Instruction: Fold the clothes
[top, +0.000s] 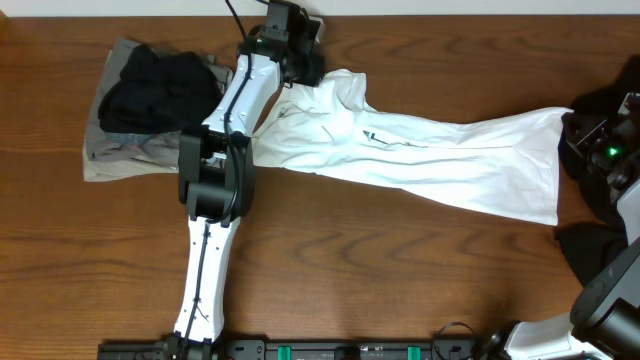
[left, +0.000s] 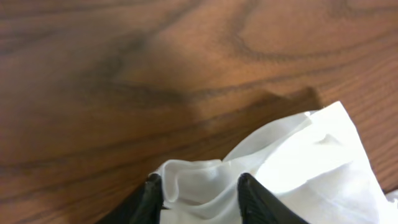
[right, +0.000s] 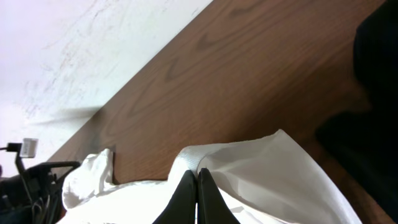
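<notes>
We judge the white T-shirt (top: 430, 155), lying long across the counter (top: 400, 290), light and limp, best held by its edges: the right end effector (right: 198, 186) pinches one end, while the left end effector (left: 200, 194) straddles a fold, grip unclear.

The left arm (top: 222, 150) stretches far forward. The left gripper (left: 200, 186) is low, its two fingers apart around a fold of the white T-shirt (left: 311, 162). The right arm (top: 605, 300) is bent, and the right gripper (right: 197, 186) is pinched tight on the shirt's edge.
</notes>
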